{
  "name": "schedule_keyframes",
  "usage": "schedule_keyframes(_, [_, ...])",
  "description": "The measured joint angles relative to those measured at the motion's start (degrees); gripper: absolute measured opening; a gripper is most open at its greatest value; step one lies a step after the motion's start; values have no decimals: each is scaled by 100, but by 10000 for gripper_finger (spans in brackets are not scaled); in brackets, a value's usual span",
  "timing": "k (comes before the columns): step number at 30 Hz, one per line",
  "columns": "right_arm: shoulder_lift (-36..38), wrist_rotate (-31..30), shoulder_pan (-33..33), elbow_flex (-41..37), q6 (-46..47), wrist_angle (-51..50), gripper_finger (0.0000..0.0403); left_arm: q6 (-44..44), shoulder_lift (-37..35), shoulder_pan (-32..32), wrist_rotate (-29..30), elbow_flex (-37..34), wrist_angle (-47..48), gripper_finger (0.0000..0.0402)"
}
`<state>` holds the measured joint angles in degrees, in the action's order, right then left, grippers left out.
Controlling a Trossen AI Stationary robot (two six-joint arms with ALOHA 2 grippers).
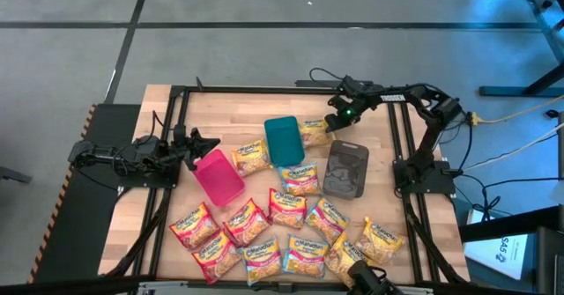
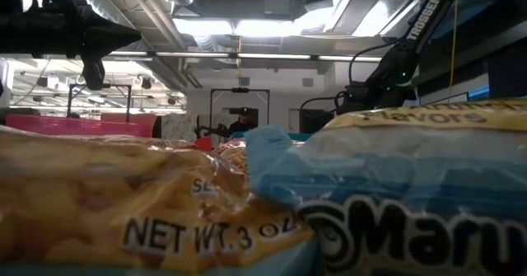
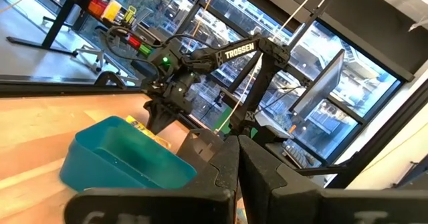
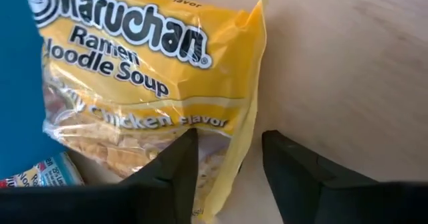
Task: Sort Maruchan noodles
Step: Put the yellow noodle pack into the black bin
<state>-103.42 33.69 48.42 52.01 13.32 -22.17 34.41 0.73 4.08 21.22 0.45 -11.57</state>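
Observation:
A yellow Maruchan noodle packet [image 4: 147, 70] lies flat on the wooden table, right beside the teal bin [image 1: 284, 141]; in the high view the yellow packet [image 1: 315, 133] is at the far middle. My right gripper [image 4: 231, 136] is open and slants down over the packet's edge. One finger [image 4: 182, 164] is over the wrapper and the other [image 4: 294, 174] over bare wood. Several more red, yellow and blue packets [image 1: 282, 229] lie spread over the near half of the table. At the left side, my left gripper [image 1: 207, 143] is shut, level and holding nothing. My right gripper comes at the yellow packet's side seam [image 4: 249, 83] slanting from above, with that edge between its open fingers. I cannot tell whether either finger touches the wrapper.
A pink bin [image 1: 218, 176] lies left of the teal bin and a grey bin [image 1: 345, 168] stands to its right, close to my right gripper. A black frame [image 1: 176, 97] rings the table. In the low view, packets [image 2: 123, 202] fill the foreground.

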Motion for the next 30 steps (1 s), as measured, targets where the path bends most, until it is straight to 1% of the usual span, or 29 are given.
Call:
schedule_keyframes(6, [-20, -25, -2, 0, -4, 19, 66, 0, 0, -2, -52, -1, 2, 2])
schedule_keyframes(10, [-24, 154, -7, 31, -4, -28, 12, -2, 0, -2, -86, -2, 10, 2])
schedule_keyframes(13, [-26, 178, -11, 182, 27, -208, 7, -2, 0, -2, -89, 0, 21, 2])
schedule_keyframes(19, [139, -45, -7, 708, -159, -918, 3, -4, 0, -2, -97, 0, 36, 2])
schedule_keyframes(26, [607, -572, -10, 1320, -628, -1932, 1, -7, 2, -4, -97, 0, 90, 2])
schedule_keyframes(30, [924, -932, -11, 1454, -719, -2208, 1, -7, 2, -4, -98, 0, 305, 2])
